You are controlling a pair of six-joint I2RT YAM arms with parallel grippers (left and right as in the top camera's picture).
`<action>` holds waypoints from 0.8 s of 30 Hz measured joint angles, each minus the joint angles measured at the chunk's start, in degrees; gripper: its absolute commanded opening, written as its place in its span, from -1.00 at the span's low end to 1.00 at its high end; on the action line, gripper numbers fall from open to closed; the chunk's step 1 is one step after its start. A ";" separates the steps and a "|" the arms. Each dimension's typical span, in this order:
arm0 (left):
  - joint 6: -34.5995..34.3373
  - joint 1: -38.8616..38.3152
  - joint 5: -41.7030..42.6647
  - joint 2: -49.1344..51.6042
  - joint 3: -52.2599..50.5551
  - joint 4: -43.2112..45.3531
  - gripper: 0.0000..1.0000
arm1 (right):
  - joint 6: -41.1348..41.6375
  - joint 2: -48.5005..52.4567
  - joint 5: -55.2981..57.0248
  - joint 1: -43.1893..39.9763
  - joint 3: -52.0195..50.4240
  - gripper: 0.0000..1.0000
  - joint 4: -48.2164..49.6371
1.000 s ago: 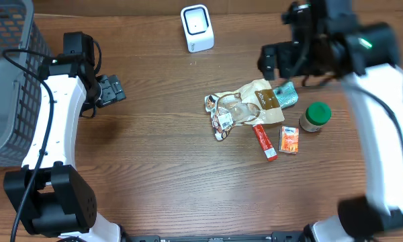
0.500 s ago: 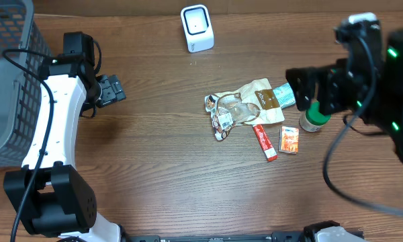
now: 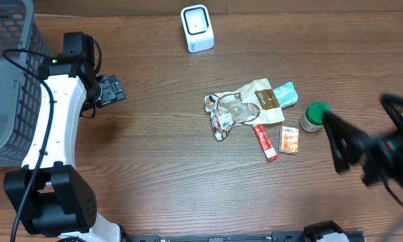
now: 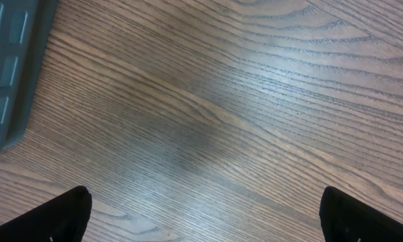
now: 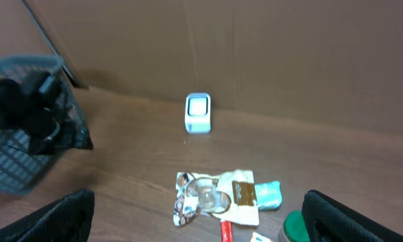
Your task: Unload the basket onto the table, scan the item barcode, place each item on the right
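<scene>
While L fingers & R fingers gape apart, snack pkgs lie on table.

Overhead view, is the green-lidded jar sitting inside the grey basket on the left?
No, the green-lidded jar stands on the wooden table next to the small orange packet, far from the basket.

Scanner stands behind the pouch; jar right of it, basket far left.
</scene>
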 measured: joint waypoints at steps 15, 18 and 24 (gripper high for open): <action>0.00 0.00 0.00 0.00 0.00 0.02 0.99 | -0.04 -20.55 0.59 -0.04 -11.78 1.00 -0.57; 0.02 0.00 -0.07 0.00 0.00 0.00 1.00 | -0.11 -27.17 0.66 -0.07 -20.87 1.00 3.56; 0.02 0.00 0.02 0.00 0.00 -0.02 1.00 | -0.07 -38.93 1.05 -1.03 -40.22 1.00 12.39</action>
